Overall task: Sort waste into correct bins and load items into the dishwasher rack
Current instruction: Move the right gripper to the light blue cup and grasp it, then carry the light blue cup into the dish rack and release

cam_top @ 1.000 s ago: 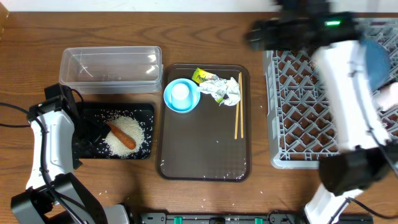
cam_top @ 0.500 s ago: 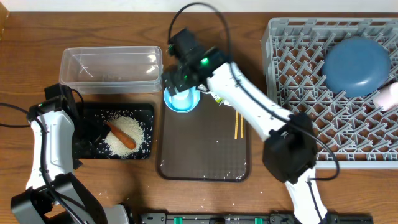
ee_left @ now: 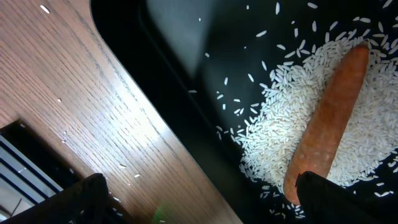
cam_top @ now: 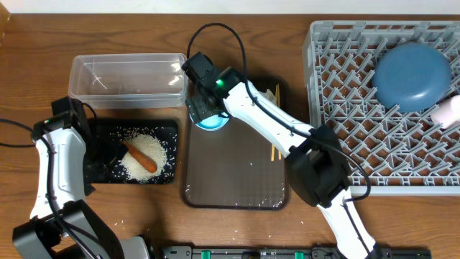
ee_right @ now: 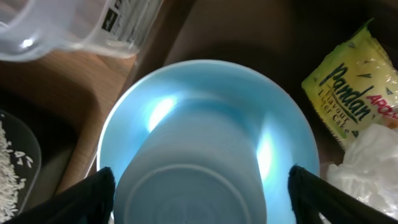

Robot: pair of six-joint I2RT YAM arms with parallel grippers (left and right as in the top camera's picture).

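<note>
My right gripper [cam_top: 206, 109] is open, low over the light-blue bowl [ee_right: 286, 124] at the brown tray's back left. Its fingers [ee_right: 198, 198] straddle an upturned white cup [ee_right: 193, 180] that stands in the bowl. The yellow-green wrapper [ee_right: 351, 93] and crumpled paper [ee_right: 367, 168] lie just right of the bowl. The blue plate [cam_top: 411, 75] and another white cup [cam_top: 450, 109] are in the grey rack [cam_top: 345, 129]. My left gripper [ee_left: 205, 205] is open at the black tray's [cam_top: 169, 129] left edge, beside the carrot [ee_left: 326, 124] and rice [ee_left: 280, 124]. The chopsticks [cam_top: 274, 150] lie on the brown tray.
The clear tub [cam_top: 128, 79] stands behind the black tray and holds nothing. The brown serving tray [cam_top: 230, 180] lies between the bins and the rack. My right arm stretches across its back half. A few rice grains lie on the wooden table.
My right arm swung from the rack across to the bowl and came down over the cup. The blue plate now rests in the rack. The left arm has not moved.
</note>
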